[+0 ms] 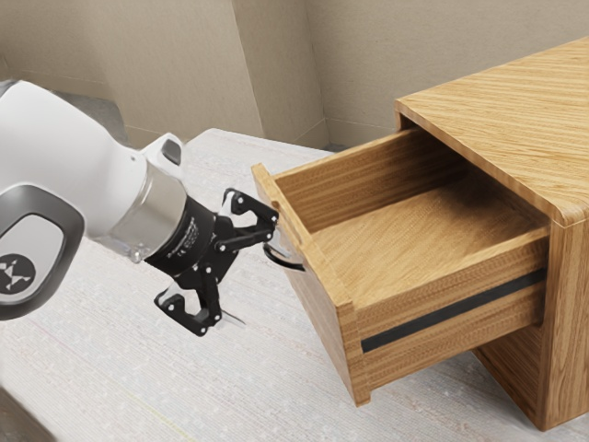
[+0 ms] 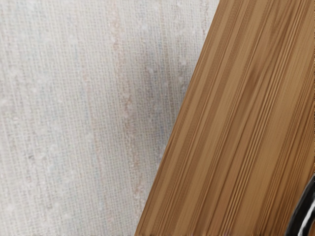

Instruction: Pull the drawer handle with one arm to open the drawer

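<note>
In the exterior view, the white arm [image 1: 64, 193] is reaching in over the table [image 1: 110, 368]. The black gripper [image 1: 241, 269] is hanging at its end, a little above the table top. Its two fingers [image 1: 250, 210] are spreading wide apart, one up high and one down low. They are not holding anything.

Right in front of the gripper, the drawer [image 1: 414, 239] is sticking far out of the wooden cabinet [image 1: 525, 120]. It is open, and its bare wooden floor is showing inside. The drawer's near end is leaning close to the gripper. The dark, bent handle [image 1: 283, 260] is sitting on that end, just beside the upper finger. I cannot tell if the finger is touching it. A dark strip [image 1: 451, 313] is running along the side of the drawer, on the far side from the gripper. The cabinet is standing behind the drawer, well away from the gripper. A plain tan wall [image 1: 184, 55] is standing behind everything.

In the wrist view, the hand is looking down past the drawer front [image 2: 236, 137]. The stripy brown wood is sitting very close to the hand and slanting across. Next to it, the pale, cloth-like table [image 2: 74, 123] is lying below. A small piece of something black and shiny [image 2: 305, 211] is peeking in against the wood. It is looking like the handle, but I cannot tell.
</note>
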Motion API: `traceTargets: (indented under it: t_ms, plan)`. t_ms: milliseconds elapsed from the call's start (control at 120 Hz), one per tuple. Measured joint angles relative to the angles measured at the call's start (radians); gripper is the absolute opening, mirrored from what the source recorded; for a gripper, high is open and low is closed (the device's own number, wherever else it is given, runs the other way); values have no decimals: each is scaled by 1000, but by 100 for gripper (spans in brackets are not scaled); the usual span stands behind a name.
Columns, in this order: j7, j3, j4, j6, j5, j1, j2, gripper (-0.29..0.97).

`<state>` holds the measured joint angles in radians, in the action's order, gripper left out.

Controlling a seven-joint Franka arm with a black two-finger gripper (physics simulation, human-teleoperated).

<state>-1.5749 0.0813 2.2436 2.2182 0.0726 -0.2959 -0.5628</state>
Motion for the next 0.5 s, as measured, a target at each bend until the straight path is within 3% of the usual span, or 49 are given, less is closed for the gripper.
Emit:
traceTargets:
  t_ms: [350,433,500]
  plan:
    - [-2,-10,24,-29,-1,38,-104,68]
    - [-5,-13,-97,-113,-18,53,-93,68]
    - [-6,-9,-308,-230,-45,56,24,68]
